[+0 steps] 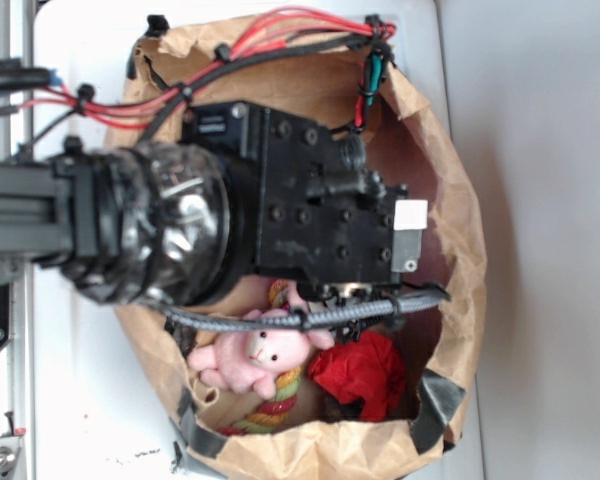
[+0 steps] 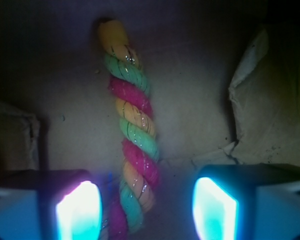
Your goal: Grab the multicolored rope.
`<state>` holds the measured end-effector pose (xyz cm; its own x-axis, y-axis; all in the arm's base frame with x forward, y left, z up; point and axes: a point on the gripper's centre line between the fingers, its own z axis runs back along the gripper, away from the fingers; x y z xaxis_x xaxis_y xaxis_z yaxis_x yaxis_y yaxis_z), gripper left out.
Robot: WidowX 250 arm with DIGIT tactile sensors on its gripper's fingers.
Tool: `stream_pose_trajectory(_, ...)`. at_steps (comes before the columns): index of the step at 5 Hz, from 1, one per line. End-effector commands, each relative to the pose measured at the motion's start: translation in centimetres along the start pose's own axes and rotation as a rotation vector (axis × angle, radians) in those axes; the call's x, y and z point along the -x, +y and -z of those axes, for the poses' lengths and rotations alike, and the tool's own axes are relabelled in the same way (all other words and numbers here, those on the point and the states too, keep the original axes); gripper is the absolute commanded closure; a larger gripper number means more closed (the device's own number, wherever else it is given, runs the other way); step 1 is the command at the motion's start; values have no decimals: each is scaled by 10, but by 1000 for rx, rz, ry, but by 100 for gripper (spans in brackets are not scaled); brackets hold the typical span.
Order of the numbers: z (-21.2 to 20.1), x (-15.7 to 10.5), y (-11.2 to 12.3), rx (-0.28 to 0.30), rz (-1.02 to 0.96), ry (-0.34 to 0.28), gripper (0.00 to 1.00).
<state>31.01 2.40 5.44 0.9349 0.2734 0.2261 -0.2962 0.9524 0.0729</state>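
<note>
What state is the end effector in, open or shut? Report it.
Open. In the wrist view the end effector has its two lit pads wide apart, the multicolored rope lying between them, ungripped.

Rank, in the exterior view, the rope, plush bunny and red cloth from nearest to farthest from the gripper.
The gripper itself is hidden under the arm there.
1. Multicolored rope: runs up under the arm.
2-3. Pink plush bunny, below-left, and red cloth, below-right: too close to call.

A crumpled brown paper bag [image 1: 460, 250] sat on the white tabletop [image 1: 540, 200]; inside, a pink plush bunny [image 1: 255, 358] lay with a red cloth [image 1: 365, 372] at its 3 o'clock.
</note>
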Motion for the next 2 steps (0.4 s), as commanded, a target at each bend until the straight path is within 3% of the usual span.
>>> stream_pose_trajectory(1,-14,-19,-2,1,30,-84,100)
stream_pose_trajectory(2,-14,-17,-3,-2,35,-93,100)
